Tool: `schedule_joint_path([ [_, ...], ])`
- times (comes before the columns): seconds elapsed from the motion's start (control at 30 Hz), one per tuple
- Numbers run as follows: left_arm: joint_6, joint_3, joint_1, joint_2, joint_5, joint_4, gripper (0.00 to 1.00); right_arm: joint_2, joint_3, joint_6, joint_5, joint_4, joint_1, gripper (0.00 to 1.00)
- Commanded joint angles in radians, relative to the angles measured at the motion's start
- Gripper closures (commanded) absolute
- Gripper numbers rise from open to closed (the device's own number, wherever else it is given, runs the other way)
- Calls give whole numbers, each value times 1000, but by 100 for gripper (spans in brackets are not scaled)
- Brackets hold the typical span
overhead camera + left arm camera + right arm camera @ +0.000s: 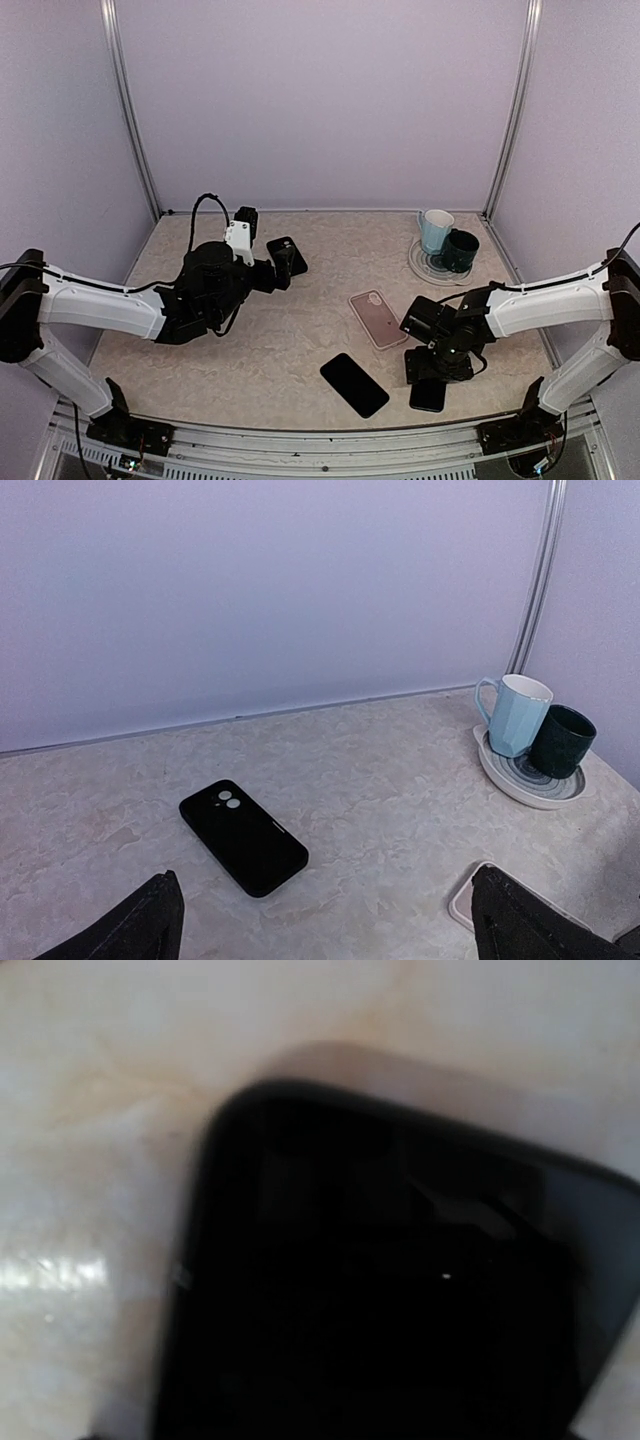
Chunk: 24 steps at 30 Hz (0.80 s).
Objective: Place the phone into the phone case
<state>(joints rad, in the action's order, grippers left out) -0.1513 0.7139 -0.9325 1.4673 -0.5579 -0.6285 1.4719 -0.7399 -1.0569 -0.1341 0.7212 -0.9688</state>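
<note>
While low over black phone point(429, 396), held right gripper point(432, 372) wide open. Held left gripper point(327, 910) wide, empty, near black case point(243, 837) lying diagonally, camera end far-left.

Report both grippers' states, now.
Left gripper: open, empty.
Right gripper: open; low over a black phone.

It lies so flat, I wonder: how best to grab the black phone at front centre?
Probably pinch its two long edges at mid-length, coming straight down. The phone lies flat on the table, so only thin sides offer a hold, and its width is the shorter span.
</note>
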Motion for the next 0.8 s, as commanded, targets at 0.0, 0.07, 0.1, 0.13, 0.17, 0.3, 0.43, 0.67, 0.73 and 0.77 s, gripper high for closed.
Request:
schedule_joint_path([
  [0.0,18,26,-8,9,-9,-10,1,-37,67,11,82,-99,-9,13],
  [0.07,19,32,-8,14,-14,-2,1,-44,76,25,97,-123,-10,20],
  [0.1,19,34,-8,15,-16,4,1,-41,74,30,89,-118,-10,23],
  [0.13,19,36,-8,16,-17,6,1,-34,68,34,73,-99,-8,27],
  [0.17,18,36,-8,15,-17,10,1,-22,59,39,53,-75,-7,29],
  [0.3,18,42,-9,14,-19,18,1,46,22,90,-6,-3,5,32],
  [0.43,12,60,-9,21,-20,41,1,59,-19,176,-5,-25,5,35],
  [0.67,-5,117,-12,64,62,53,1,-43,-22,241,-82,-71,5,35],
  [0.73,-10,151,-19,89,108,66,1,-86,38,270,-66,-171,5,36],
  [0.77,-10,176,-24,102,133,77,1,-107,70,280,-61,-214,7,36],
])
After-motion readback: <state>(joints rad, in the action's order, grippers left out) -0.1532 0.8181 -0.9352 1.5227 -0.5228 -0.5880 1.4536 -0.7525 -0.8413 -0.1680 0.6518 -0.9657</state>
